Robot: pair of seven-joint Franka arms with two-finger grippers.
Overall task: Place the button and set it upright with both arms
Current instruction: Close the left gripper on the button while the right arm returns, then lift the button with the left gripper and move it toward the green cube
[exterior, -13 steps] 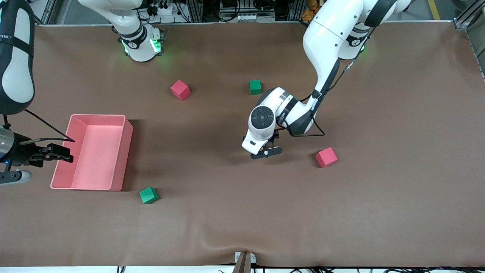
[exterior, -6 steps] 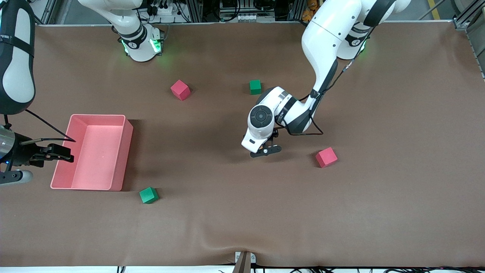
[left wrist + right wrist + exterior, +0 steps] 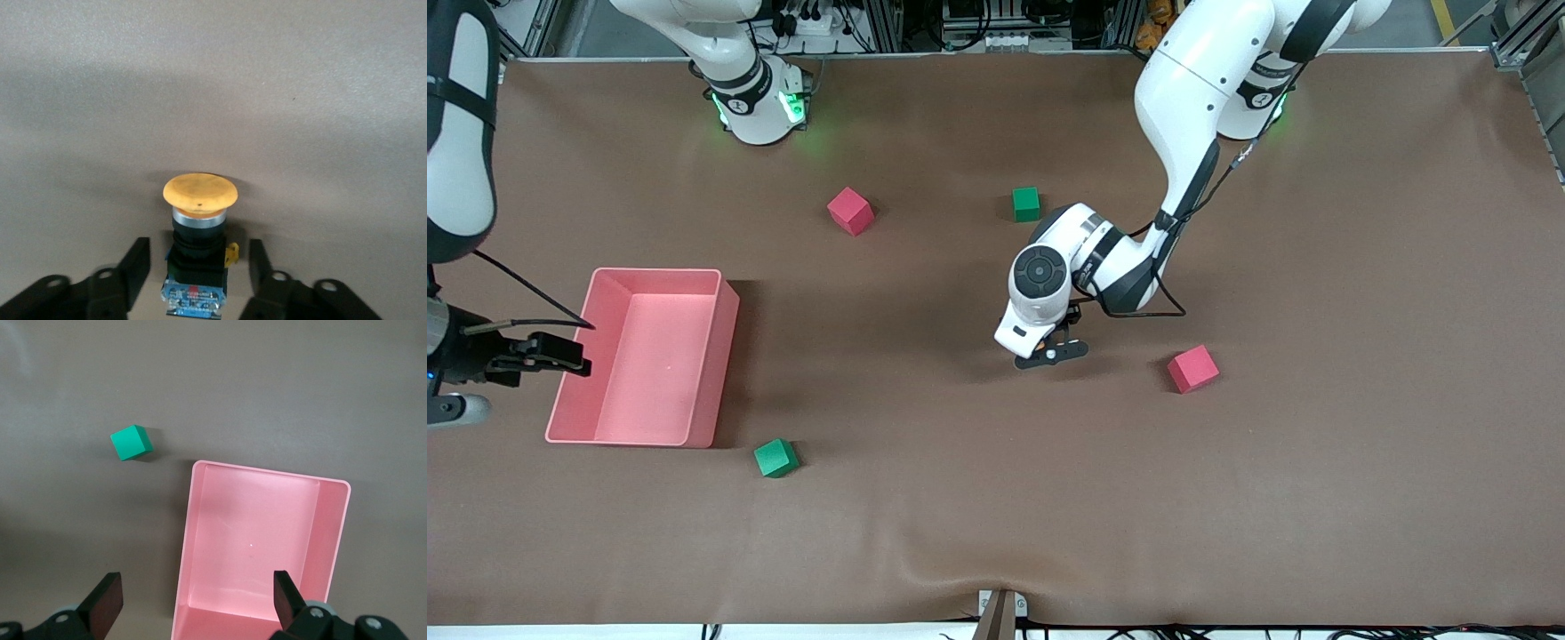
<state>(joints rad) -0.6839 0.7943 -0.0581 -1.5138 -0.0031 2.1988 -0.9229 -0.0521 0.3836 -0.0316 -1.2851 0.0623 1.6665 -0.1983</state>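
- The left gripper (image 3: 1052, 354) is down at the table (image 3: 1316, 498) near its middle, between the red cube (image 3: 1192, 369) and the pink bin (image 3: 646, 356). Its fingers (image 3: 137, 263) stand on either side of the button (image 3: 199, 250), a stance I read as lining up a pinch across the black body.
- In the left wrist view a small gap shows between each finger and the body (so the jaws are partly open and nothing is held yet).
- The button lies on the table right under that gripper; the front view hides it beneath the wrist.
- It lies on its side, long axis flat along the table, running from the blue-and-red terminal end between the fingers to the orange cap, which points away from the gripper.
- Taking it by the body and not the cap looks sensible: the body's flat sides suit the pads, and the cap is left free for the tip-up to come.
- The right gripper (image 3: 193, 600) is starting to move away from over the end of the pink bin toward the right arm's end of the table, jaws wide and empty (the bin is empty too, with a green cube (image 3: 131, 443) beside it).
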